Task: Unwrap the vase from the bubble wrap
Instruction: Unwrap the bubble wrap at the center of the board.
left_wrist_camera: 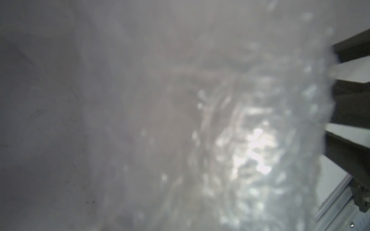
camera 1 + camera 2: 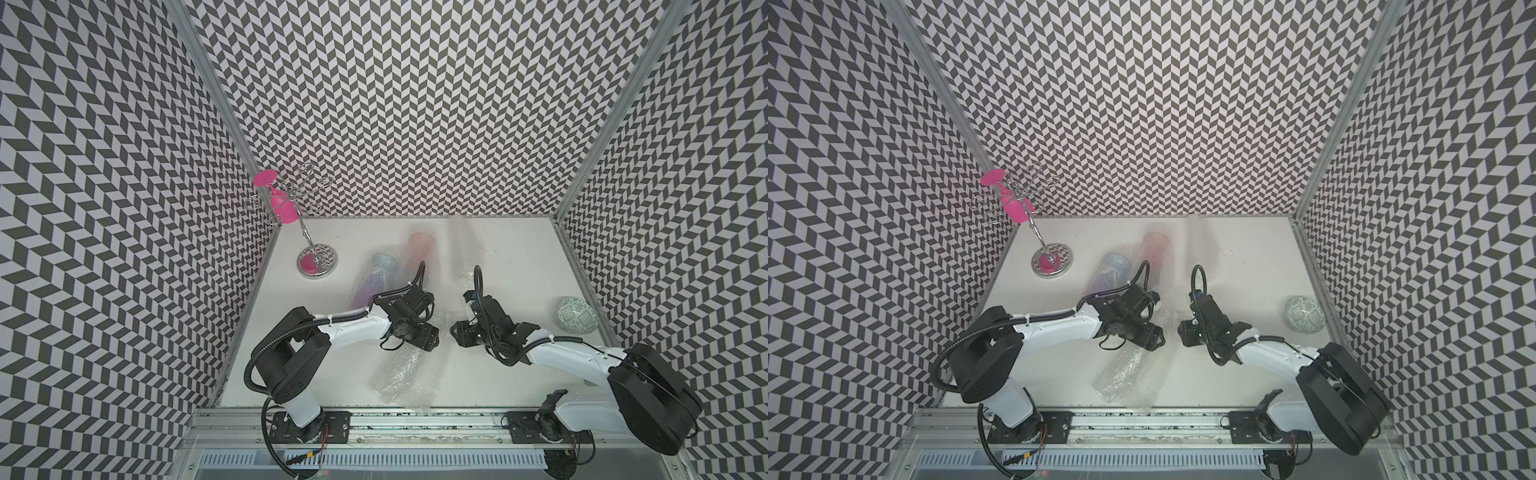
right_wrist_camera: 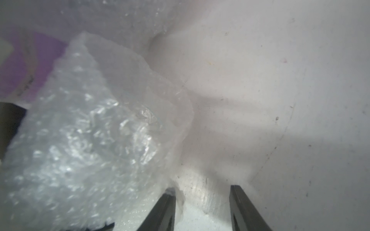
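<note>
Enclosure: chevron-patterned walls (image 2: 415, 104). White surface (image 2: 519, 353). Bubble wrap (image 2: 399, 374): loose crumpled sheet, near centre, its far end at the left tool (image 2: 426, 337); that tool's opening cannot be told. Purple vase (image 2: 374, 278) and pink vase (image 2: 417, 249): wrapped, lying side by side, far centre. Patterned bowl (image 2: 577, 321): right. Right tool (image 3: 202, 190): fingers apart, empty, beside the wrap.

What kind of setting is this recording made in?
Likely a lab robot test cell, not a home: chevron-patterned walls box in a white table, with the left arm and right arm bolted to an aluminium rail.
</note>
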Controlling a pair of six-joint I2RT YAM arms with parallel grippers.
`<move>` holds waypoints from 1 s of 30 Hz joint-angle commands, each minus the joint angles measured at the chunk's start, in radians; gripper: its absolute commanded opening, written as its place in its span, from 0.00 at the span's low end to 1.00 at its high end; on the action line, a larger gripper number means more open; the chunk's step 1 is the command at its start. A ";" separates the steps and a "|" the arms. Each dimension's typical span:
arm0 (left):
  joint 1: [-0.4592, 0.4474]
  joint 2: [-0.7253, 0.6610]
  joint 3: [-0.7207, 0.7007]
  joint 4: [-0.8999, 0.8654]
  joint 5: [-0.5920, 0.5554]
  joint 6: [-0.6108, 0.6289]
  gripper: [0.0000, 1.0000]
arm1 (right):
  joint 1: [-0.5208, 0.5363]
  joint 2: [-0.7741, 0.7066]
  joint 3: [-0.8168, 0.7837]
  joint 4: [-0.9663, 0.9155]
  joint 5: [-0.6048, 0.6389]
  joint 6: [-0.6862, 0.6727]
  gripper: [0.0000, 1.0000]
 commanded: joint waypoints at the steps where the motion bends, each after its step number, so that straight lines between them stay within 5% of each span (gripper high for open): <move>1: 0.002 0.006 0.012 -0.001 0.050 -0.023 0.34 | 0.040 0.001 0.041 0.036 0.049 -0.020 0.49; 16: 0.002 -0.001 -0.004 0.004 0.049 -0.021 0.34 | 0.056 0.049 0.081 0.030 0.098 0.013 0.36; 24: 0.005 -0.015 -0.013 -0.001 0.022 -0.021 0.31 | 0.063 -0.091 0.099 -0.177 0.162 0.002 0.50; 30: 0.004 -0.015 -0.017 0.013 0.026 -0.029 0.30 | 0.065 -0.087 0.080 -0.126 0.104 0.035 0.58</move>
